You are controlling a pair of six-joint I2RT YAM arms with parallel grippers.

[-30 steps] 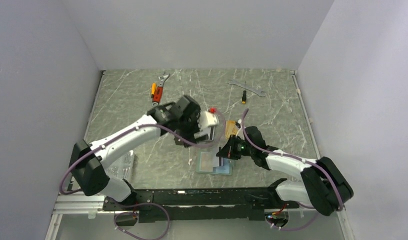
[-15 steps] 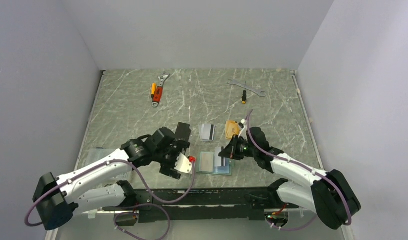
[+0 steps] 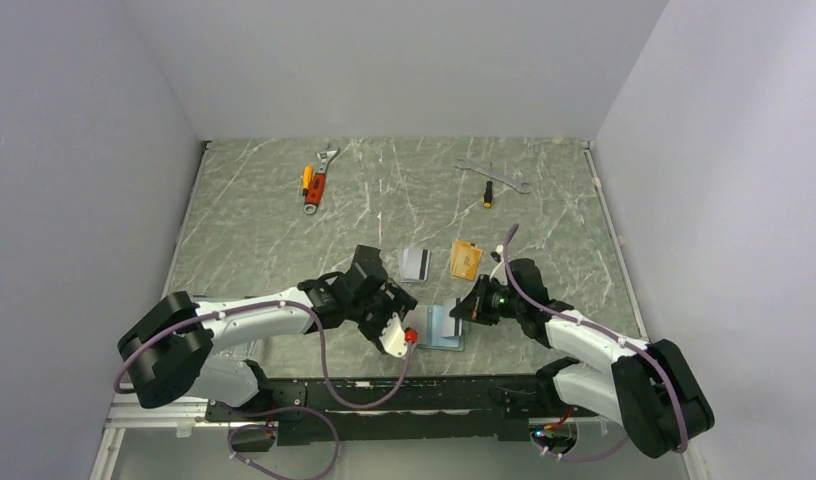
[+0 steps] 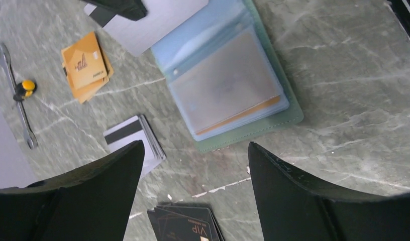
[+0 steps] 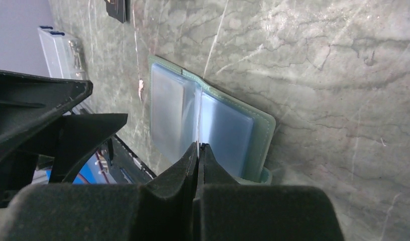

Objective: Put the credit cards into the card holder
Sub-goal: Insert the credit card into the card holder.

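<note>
The sage-green card holder point(image 3: 444, 330) lies open near the front edge, its pale blue sleeves up and an orange card in one sleeve point(image 4: 228, 93). My right gripper point(image 3: 472, 305) is shut on a silver-grey card point(image 4: 152, 22), held over the holder's right sleeve. My left gripper point(image 3: 392, 298) is open and empty, low over the table just left of the holder point(image 4: 195, 148). Black cards point(image 4: 185, 223) lie below it. Silver striped cards point(image 3: 415, 262) and orange-gold cards point(image 3: 465, 259) lie behind the holder.
An orange-handled adjustable wrench point(image 3: 317, 178) lies at the back left. A flat wrench point(image 3: 494, 176) and a small screwdriver point(image 3: 487, 194) lie at the back right. A clear plastic piece point(image 3: 252, 335) sits at the front left, partly behind the left arm.
My left arm has swung from the table's middle down to the front and now sits beside the holder. My right gripper has shifted slightly right with the card.
</note>
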